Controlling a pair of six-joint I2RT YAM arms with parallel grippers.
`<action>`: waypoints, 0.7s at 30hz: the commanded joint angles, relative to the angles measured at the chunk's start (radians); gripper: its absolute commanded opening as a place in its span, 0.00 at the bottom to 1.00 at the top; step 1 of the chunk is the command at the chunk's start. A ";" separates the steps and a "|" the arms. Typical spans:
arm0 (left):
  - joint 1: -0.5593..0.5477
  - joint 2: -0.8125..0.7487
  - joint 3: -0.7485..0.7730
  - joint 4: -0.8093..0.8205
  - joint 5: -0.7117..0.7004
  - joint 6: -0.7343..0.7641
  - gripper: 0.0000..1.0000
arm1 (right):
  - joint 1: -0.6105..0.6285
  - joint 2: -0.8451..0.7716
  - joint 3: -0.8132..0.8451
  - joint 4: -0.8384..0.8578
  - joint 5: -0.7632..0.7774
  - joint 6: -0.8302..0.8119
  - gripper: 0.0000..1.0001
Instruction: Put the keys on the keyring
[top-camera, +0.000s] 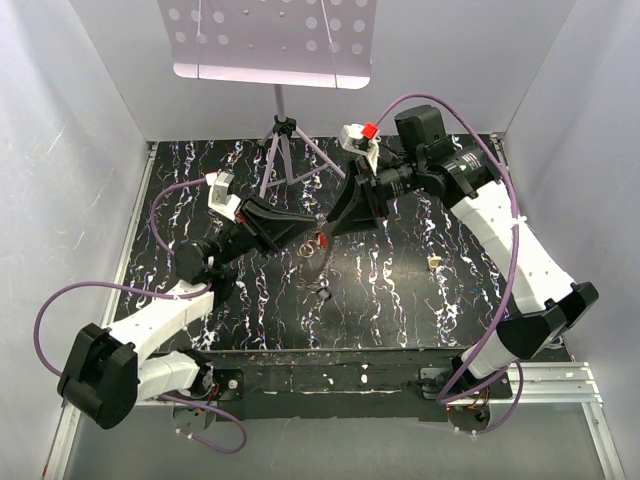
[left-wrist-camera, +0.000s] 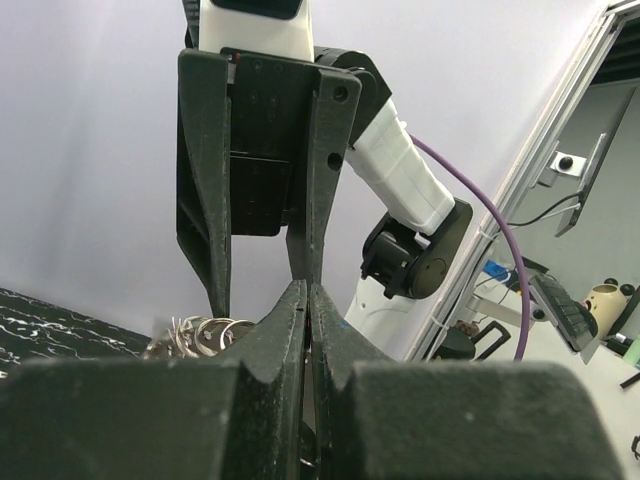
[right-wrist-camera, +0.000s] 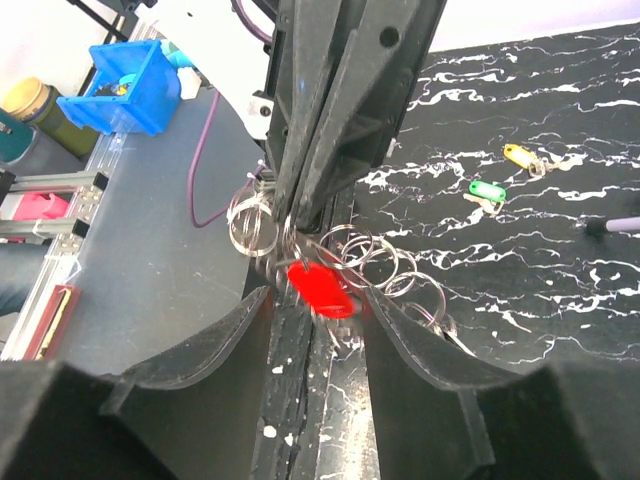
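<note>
I have both arms stretched inward, so the grippers meet tip to tip above the middle of the black marbled mat (top-camera: 400, 300). My left gripper (left-wrist-camera: 306, 290) is clenched on the keyring (right-wrist-camera: 375, 255), whose small loops hang at its tips. My right gripper (right-wrist-camera: 317, 296) stands released, with a finger on either side of the red key (right-wrist-camera: 325, 290). A yellow key (right-wrist-camera: 518, 154) and a green key (right-wrist-camera: 487, 189) lie on the mat, and a cream key (top-camera: 434, 262) lies well apart from them. A music stand (top-camera: 270, 40) stands at the back, between white walls (top-camera: 80, 150).
</note>
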 joint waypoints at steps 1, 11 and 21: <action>-0.004 -0.009 0.012 0.110 -0.006 0.014 0.00 | 0.034 0.019 0.067 0.051 0.036 0.057 0.49; -0.004 -0.013 -0.011 0.077 -0.037 0.041 0.00 | 0.066 0.022 0.064 0.068 0.065 0.083 0.44; -0.004 -0.036 -0.020 0.008 -0.046 0.076 0.00 | 0.066 0.024 0.080 0.071 0.062 0.099 0.34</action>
